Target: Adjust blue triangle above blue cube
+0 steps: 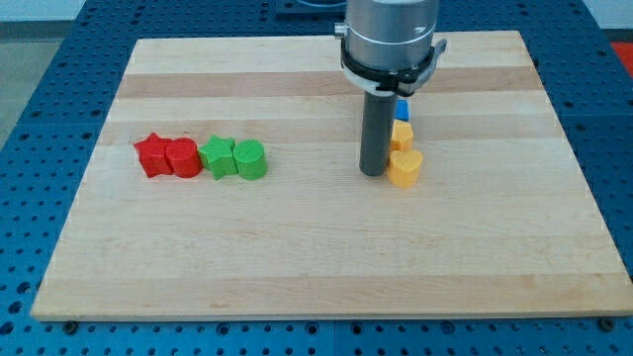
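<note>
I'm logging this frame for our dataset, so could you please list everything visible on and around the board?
red star block: one, red, the view's left, first in a row of four.
red cylinder block: one, red, touching the star's right side.
green star block: one, green, next in the row.
green cylinder block: one, green, right end of the row.
yellow heart block: one, yellow, right of centre.
yellow block: one, yellow, just above the heart, shape unclear.
blue block: one, blue, above that, mostly hidden.
wooden board: one, light wood.
blue pegboard table: one, blue, underneath.
my tip: dark rod, just left of the yellow heart.
</note>
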Controlling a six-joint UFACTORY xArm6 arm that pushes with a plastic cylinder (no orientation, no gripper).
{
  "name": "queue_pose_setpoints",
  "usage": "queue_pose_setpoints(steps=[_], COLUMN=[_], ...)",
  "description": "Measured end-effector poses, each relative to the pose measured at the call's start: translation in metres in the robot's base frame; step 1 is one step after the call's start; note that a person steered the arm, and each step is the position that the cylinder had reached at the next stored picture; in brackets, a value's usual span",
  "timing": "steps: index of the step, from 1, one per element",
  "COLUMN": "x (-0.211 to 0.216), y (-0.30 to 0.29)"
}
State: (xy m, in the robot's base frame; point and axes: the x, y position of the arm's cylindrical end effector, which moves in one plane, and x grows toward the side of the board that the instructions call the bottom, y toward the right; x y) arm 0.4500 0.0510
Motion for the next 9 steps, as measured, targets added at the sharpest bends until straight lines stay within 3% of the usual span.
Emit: queue_pose_setpoints(steps=[6,9], x=[-0.090,-0.113], y=[0.000,0.000])
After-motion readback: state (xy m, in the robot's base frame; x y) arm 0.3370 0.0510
